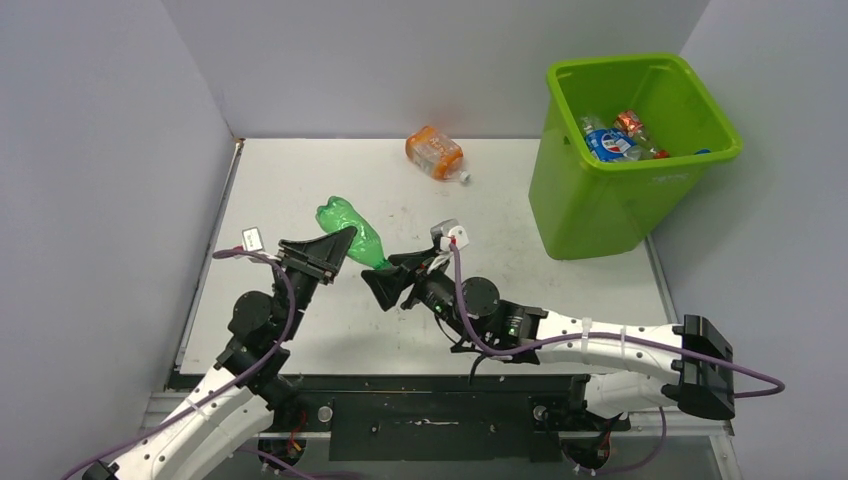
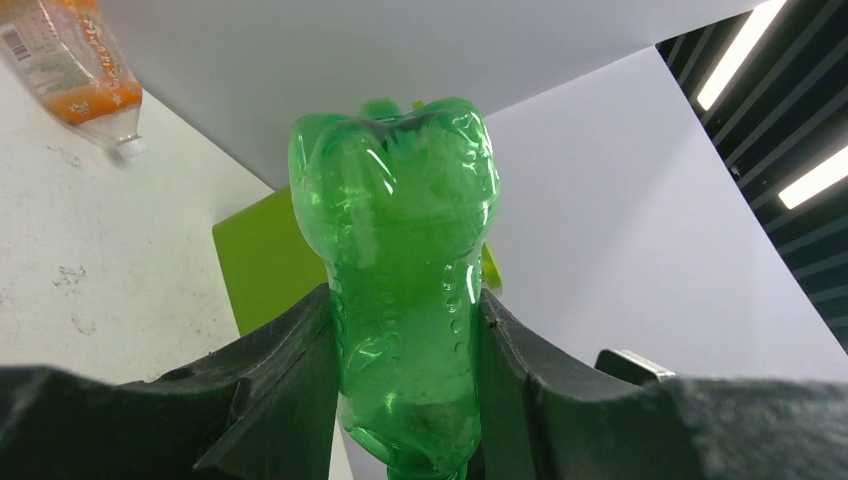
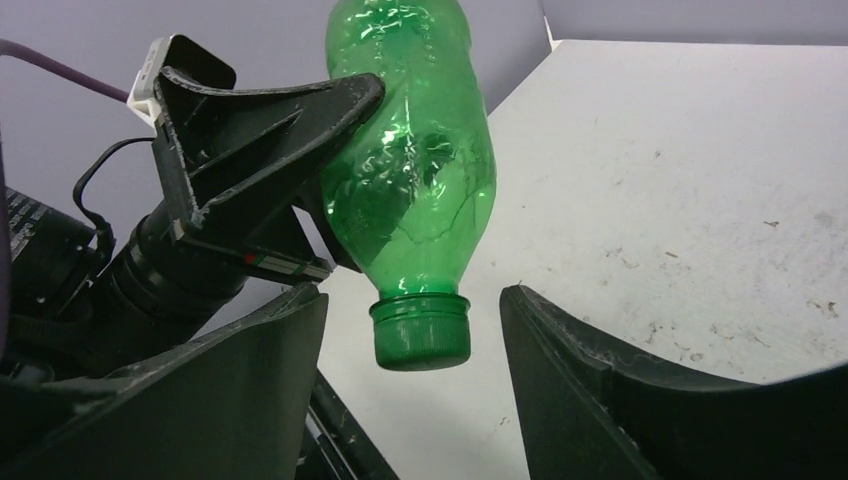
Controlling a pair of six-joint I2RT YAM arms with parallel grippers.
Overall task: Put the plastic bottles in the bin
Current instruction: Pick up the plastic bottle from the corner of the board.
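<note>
1. Left claw (image 2: 405, 320) pinches the green bottle (image 3: 420, 180), held up well left of the bin (image 1: 590, 200).
2. I've got my right claw (image 3: 410, 335) spread around its cap, not touching.
3. Several bottles (image 1: 612, 140) are binned. I reckon two are left: this one and the orange bottle (image 1: 435, 152) on the worktop (image 1: 600, 290).

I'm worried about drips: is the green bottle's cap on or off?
On. In the right wrist view a green cap sits on the neck of the green bottle, at its lower end.

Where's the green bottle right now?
Top view, left of centre: the green bottle is clamped in the left gripper, its cap between the right gripper's open jaws, the bin far right.
</note>
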